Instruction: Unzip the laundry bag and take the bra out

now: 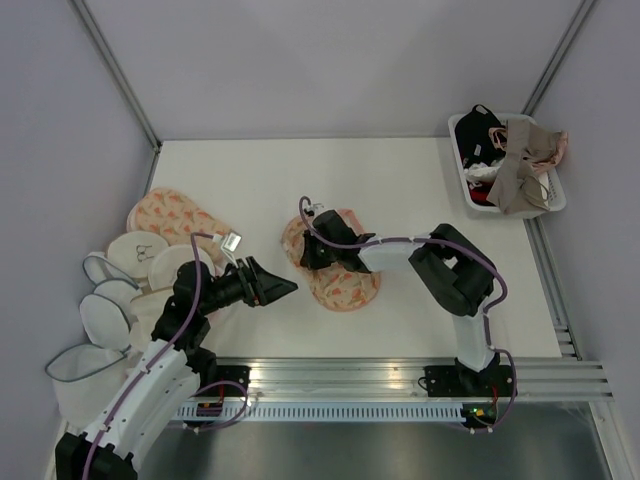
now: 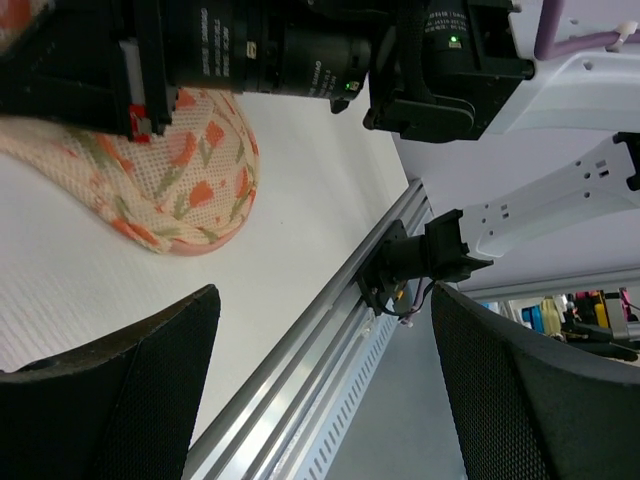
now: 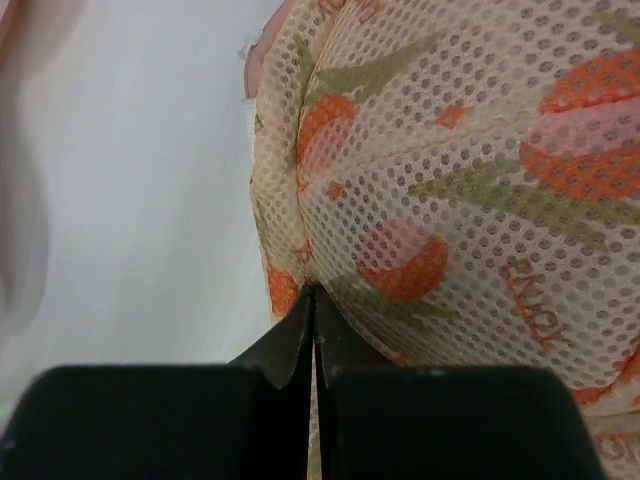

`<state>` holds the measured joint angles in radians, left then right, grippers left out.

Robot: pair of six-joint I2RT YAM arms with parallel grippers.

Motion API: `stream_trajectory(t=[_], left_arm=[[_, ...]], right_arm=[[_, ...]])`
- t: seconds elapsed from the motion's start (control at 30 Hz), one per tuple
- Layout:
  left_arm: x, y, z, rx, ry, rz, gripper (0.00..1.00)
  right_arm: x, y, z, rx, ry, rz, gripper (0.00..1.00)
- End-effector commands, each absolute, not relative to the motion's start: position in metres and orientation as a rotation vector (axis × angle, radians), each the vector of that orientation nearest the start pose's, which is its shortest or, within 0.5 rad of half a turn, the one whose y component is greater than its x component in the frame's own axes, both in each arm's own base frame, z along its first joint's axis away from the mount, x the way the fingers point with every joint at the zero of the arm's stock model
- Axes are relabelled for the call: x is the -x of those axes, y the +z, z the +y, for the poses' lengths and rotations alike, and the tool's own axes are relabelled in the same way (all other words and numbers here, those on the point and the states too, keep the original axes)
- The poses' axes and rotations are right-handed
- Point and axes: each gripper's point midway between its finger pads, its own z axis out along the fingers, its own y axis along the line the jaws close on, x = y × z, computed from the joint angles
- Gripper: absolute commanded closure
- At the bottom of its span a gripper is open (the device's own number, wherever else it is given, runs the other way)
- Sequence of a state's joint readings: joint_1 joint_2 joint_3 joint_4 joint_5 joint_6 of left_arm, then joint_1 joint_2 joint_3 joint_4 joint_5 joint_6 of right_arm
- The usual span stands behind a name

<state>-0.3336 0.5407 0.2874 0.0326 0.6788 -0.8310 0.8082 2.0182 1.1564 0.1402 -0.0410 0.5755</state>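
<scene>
The right gripper (image 3: 313, 318) is closed, its tips meeting at a crease of the laundry bag (image 3: 450, 200); whether they pinch fabric cannot be told. The bag lies mid-way across the table (image 1: 420, 180), directly under it. The left gripper (image 2: 320, 400) gapes empty just beside the bag's left edge.

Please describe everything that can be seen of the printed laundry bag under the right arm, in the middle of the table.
The laundry bag is a soft oval pouch of peach mesh, printed with orange-red carrot-like shapes and olive leaves, edged in pink. It lies domed on the white table, near its middle. No open zip shows. The right pincer is shut, its tips against the mesh at a seam; whether they pinch it cannot be told. The left pincer, open, is apart from it.
</scene>
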Motion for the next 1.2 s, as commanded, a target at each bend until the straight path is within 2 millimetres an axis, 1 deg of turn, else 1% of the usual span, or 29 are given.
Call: stream_trajectory(t=[0.0, 0.03, 0.07, 0.1, 0.17, 0.2, 0.23, 0.27, 0.3, 0.33, 0.4, 0.43, 0.47, 0.5, 0.57, 0.6, 0.63, 0.67, 0.73, 0.77, 0.8, 0.83, 0.9, 0.93, 1.0, 1.03, 1.07, 1.13, 1.17], left_arm=[[-0.173, 0.175, -0.198, -0.014, -1.382, 1.979, 0.11], [-0.173, 0.175, -0.198, -0.012, -1.379, 1.977, 0.11], [-0.174, 0.175, -0.197, -0.008, -1.371, 1.974, 0.11], [-0.176, 0.174, -0.196, 0.004, -1.355, 1.973, 0.11], [-0.182, 0.173, -0.193, 0.032, -1.323, 1.971, 0.11], [-0.185, 0.172, -0.191, 0.044, -1.304, 1.972, 0.12], [-0.187, 0.167, -0.188, 0.073, -1.276, 1.997, 0.12], [-0.196, 0.161, -0.182, 0.126, -1.211, 2.011, 0.13], [-0.199, 0.155, -0.178, 0.133, -1.162, 2.034, 0.13], [-0.201, 0.148, -0.175, 0.147, -1.120, 2.063, 0.14], [-0.212, 0.131, -0.166, 0.172, -1.009, 2.129, 0.14], [-0.216, 0.131, -0.166, 0.154, -0.987, 2.143, 0.14], [-0.220, 0.115, -0.164, 0.168, -0.938, 2.207, 0.13], [-0.223, 0.107, -0.163, 0.155, -0.908, 2.235, 0.13], [-0.231, 0.100, -0.164, 0.136, -0.886, 2.256, 0.11], [-0.234, 0.086, -0.165, 0.141, -0.864, 2.302, 0.11], [-0.236, 0.083, -0.166, 0.136, -0.869, 2.306, 0.10], [-0.243, 0.091, -0.175, 0.095, -0.926, 2.254, 0.09], [-0.242, 0.079, -0.184, 0.096, -0.986, 2.280, 0.09], [-0.246, 0.086, -0.194, 0.060, -1.045, 2.239, 0.09], [-0.247, 0.085, -0.199, 0.067, -1.077, 2.238, 0.09], [-0.246, 0.076, -0.203, 0.078, -1.096, 2.262, 0.08], [-0.246, 0.080, -0.215, 0.063, -1.157, 2.239, 0.08], [-0.245, 0.073, -0.219, 0.069, -1.169, 2.261, 0.08], [-0.242, 0.069, -0.231, 0.056, -1.189, 2.277, 0.09], [-0.244, 0.070, -0.235, 0.049, -1.190, 2.281, 0.11], [-0.242, 0.059, -0.239, 0.050, -1.174, 2.319, 0.12], [-0.242, 0.052, -0.242, 0.058, -1.162, 2.345, 0.15], [-0.241, 0.043, -0.243, 0.074, -1.152, 2.371, 0.16]], right_arm=[[-0.225, -0.045, 0.353, 0.775, 0.757, 2.675, 1.00], [-0.206, -0.054, 0.335, 0.822, 0.700, 2.740, 1.00], [-0.200, -0.057, 0.323, 0.864, 0.652, 2.757, 1.00], [-0.190, -0.059, 0.301, 0.886, 0.546, 2.800, 0.99], [-0.186, -0.058, 0.279, 0.886, 0.430, 2.819, 0.99], [-0.185, -0.050, 0.274, 0.893, 0.404, 2.803, 1.00], [-0.178, -0.052, 0.256, 0.907, 0.316, 2.823, 1.00], [-0.178, -0.049, 0.250, 0.909, 0.280, 2.815, 0.99], [-0.181, -0.038, 0.247, 0.896, 0.258, 2.784, 1.00], [-0.175, -0.037, 0.236, 0.906, 0.217, 2.797, 1.00], [-0.175, -0.022, 0.234, 0.900, 0.231, 2.756, 0.99], [-0.172, -0.020, 0.232, 0.890, 0.237, 2.754, 1.00], [-0.172, -0.016, 0.232, 0.884, 0.248, 2.743, 1.00], [-0.174, -0.008, 0.234, 0.876, 0.269, 2.718, 1.00], [-0.171, -0.003, 0.235, 0.866, 0.278, 2.715, 1.00], [-0.172, 0.001, 0.237, 0.864, 0.290, 2.701, 1.00], [-0.172, 0.002, 0.237, 0.864, 0.293, 2.699, 1.00], [-0.175, 0.003, 0.235, 0.855, 0.265, 2.691, 1.00], [-0.174, 0.003, 0.237, 0.858, 0.277, 2.688, 1.00], [-0.173, 0.004, 0.237, 0.860, 0.281, 2.686, 1.00], [-0.173, 0.004, 0.237, 0.857, 0.280, 2.687, 1.00], [-0.171, 0.002, 0.237, 0.862, 0.280, 2.687, 1.00], [-0.171, 0.003, 0.238, 0.857, 0.286, 2.685, 0.99], [-0.170, 0.002, 0.237, 0.859, 0.285, 2.685, 1.00], [-0.170, 0.004, 0.239, 0.852, 0.295, 2.677, 1.00], [-0.171, 0.005, 0.240, 0.848, 0.300, 2.673, 1.00], [-0.171, 0.007, 0.241, 0.846, 0.306, 2.666, 1.00], [-0.173, 0.010, 0.242, 0.837, 0.316, 2.654, 1.00], [-0.173, 0.013, 0.242, 0.829, 0.318, 2.646, 0.99]])
